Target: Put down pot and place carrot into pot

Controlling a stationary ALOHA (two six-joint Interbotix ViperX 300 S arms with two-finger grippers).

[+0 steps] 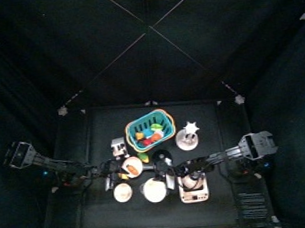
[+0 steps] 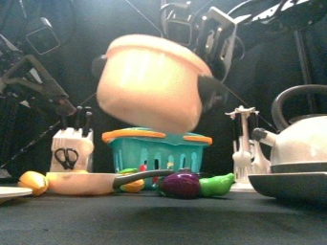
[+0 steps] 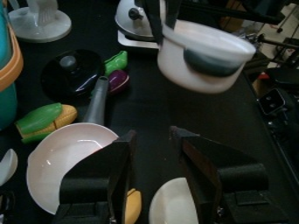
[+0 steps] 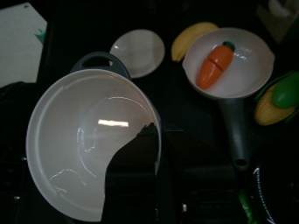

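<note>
Hanging in the air, the pot [image 2: 151,81] is being pinched by the right gripper [image 4: 142,149]; the table [image 2: 141,222] is waiting straight below.

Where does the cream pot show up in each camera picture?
Top view: the pot is a pale disc below the picture's middle.
Front view: large, lifted above the green basket.
Left wrist view: in the air, past the white pan.
Right wrist view: close up, rim gripped.
Shared landmark: the white pan.
</note>
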